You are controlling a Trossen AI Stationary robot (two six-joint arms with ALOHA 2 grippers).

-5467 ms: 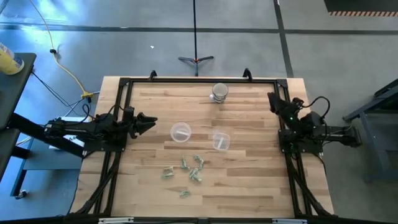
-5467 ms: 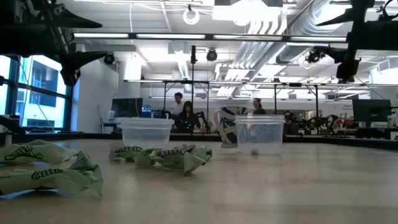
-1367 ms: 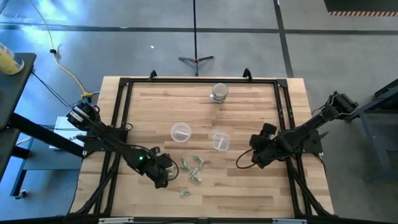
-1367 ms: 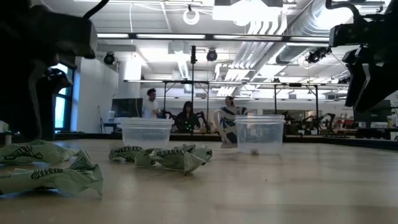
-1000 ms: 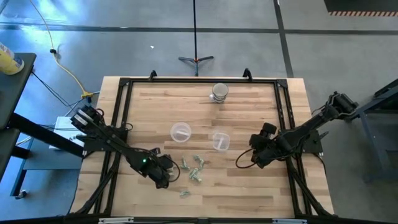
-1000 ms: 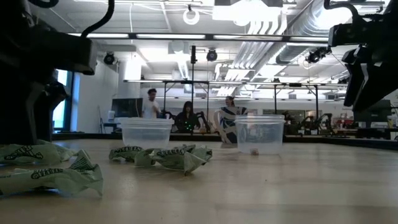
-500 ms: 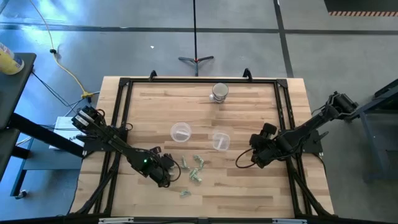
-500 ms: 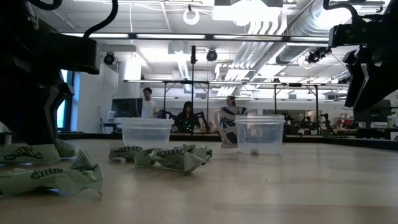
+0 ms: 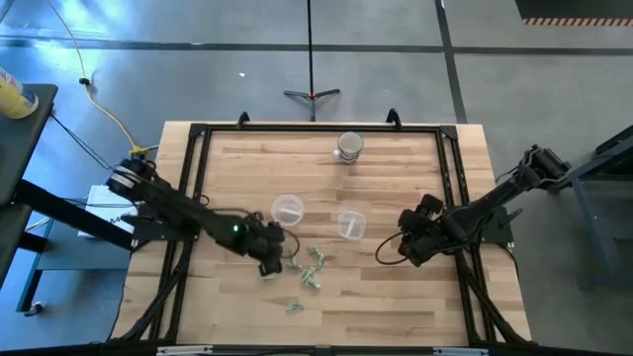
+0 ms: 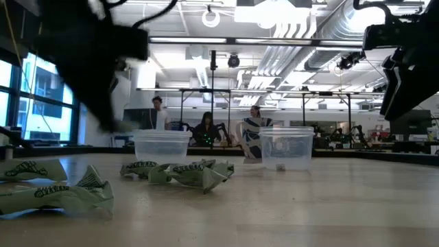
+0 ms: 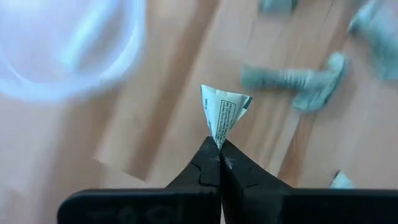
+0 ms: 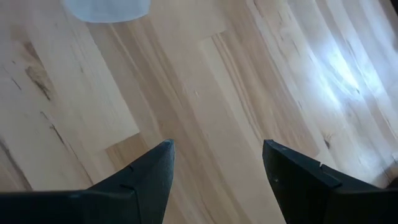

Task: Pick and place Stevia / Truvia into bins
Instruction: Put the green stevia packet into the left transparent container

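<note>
Several pale green Stevia packets (image 9: 313, 269) lie on the wooden table near its front middle. My left gripper (image 9: 269, 259) hangs beside them, shut on one packet (image 11: 224, 112). The bins are two clear cups standing farther back: a round one (image 9: 287, 210) and a squarish one (image 9: 351, 223). My right gripper (image 9: 404, 247) hovers open over bare wood right of the squarish cup, its fingers (image 12: 149, 174) holding nothing. My left gripper pinches the packet by one pointed end (image 11: 219, 140) between its two fingertips. The rest of the packet fans out beyond the fingertips. It is lifted clear of the table.
A greyish jar (image 9: 348, 146) stands near the far edge. A black frame (image 9: 316, 129) runs around the tabletop. People sit in the room behind the table in the low view. Bare wood lies on the table's right half and along its near edge.
My left gripper has shut on a packet at the left of the pile and lifted it off the table. It has then swung up and toward the far edge, closer to the round cup. The other packets have stayed in place.
</note>
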